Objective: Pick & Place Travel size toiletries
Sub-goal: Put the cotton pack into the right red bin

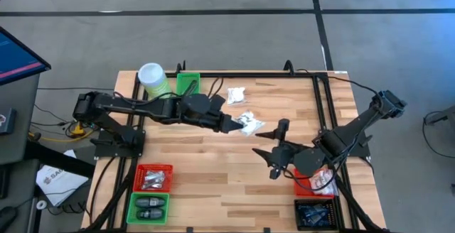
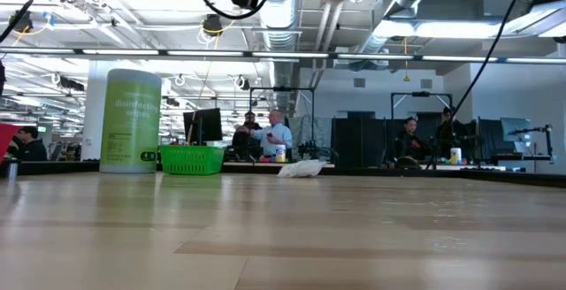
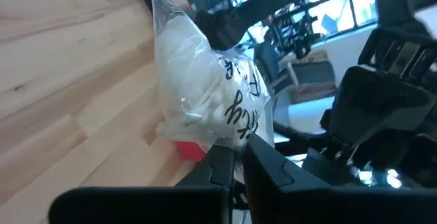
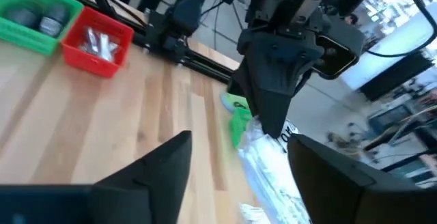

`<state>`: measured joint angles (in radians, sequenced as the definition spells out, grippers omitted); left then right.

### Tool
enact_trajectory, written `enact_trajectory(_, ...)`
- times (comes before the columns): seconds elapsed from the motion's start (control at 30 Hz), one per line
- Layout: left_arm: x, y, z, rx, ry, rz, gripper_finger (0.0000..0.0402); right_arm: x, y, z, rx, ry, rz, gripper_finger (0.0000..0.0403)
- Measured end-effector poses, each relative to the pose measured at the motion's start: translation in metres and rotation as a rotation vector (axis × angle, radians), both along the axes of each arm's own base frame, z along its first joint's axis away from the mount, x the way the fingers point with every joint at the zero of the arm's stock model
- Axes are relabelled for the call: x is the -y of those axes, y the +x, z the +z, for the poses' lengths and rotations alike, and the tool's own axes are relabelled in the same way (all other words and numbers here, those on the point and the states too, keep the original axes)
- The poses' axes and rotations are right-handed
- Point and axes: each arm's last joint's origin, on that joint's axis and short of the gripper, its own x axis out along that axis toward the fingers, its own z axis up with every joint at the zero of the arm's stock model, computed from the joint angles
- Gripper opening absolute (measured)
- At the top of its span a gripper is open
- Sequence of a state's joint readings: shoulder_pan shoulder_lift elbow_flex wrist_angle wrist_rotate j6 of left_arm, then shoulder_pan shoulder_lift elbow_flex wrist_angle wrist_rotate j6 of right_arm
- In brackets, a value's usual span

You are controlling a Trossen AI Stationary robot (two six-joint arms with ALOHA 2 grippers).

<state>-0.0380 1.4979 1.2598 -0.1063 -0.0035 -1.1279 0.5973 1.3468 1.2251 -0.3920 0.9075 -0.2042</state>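
Sachets are the thing to watch: you can see the left gripper (image 1: 233, 125) holding one white crinkly sachet (image 1: 249, 123) above the middle of the desk (image 1: 213, 169), with its jaws closed tight on the lower edge of the packet. In the left wrist view this held sachet (image 3: 205, 101) is a clear, wrinkled plastic bag with white content and black letters printed on it, and the two dark fingers (image 3: 266, 169) pinch it from below. A second white sachet (image 1: 236, 94) lies flat on the wood near the far edge, apart from the held one and beside the green bin at the far edge (image 1: 188, 84). The right gripper (image 1: 274, 148) hangs over the desk just beside the held sachet, toward the right side; its jaws stand wide apart and hold nothing, as the right wrist view shows, with its two fingers (image 4: 164, 162) spread and the sachet between them farther off. You can count five bins: two red, two green and one black. The red bin on the left (image 1: 153, 177) holds silvery pieces, the green bin below it (image 1: 148, 208) holds dark oval pieces, the red bin on the right (image 1: 316, 183) holds white packets, and the black bin (image 1: 316, 214) holds dark packets. One tall green canister (image 1: 152, 78) with a white lid stands at the far left corner.
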Motion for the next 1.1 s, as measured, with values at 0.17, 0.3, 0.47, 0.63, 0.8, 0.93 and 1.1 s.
enact_trajectory(0.17,0.001,0.001,0.004,0.046,-0.005,0.035,0.0005,0.000,0.000,0.000,-0.003,-0.026,-0.009,0.0258)
enact_trajectory(0.3,0.001,0.002,0.006,0.070,-0.016,0.053,0.0005,0.005,0.002,0.001,-0.012,-0.072,-0.029,0.0260)
enact_trajectory(0.47,0.004,0.002,0.008,0.090,-0.020,0.061,0.0005,0.017,0.008,0.001,-0.021,-0.090,-0.071,0.0260)
enact_trajectory(0.63,0.005,0.003,0.010,0.112,-0.029,0.059,0.0005,0.024,0.012,0.001,-0.039,-0.131,-0.079,0.0260)
enact_trajectory(0.8,0.004,0.003,0.011,0.117,-0.027,0.073,0.0005,0.027,0.014,0.002,-0.047,-0.161,-0.077,0.0260)
enact_trajectory(0.93,0.000,0.003,0.012,0.126,-0.033,0.087,0.0005,0.027,0.015,0.003,-0.048,-0.160,-0.058,0.0254)
enact_trajectory(1.1,-0.005,0.004,0.012,0.132,-0.031,0.100,0.0005,0.031,0.017,0.003,-0.058,-0.175,-0.065,0.0222)
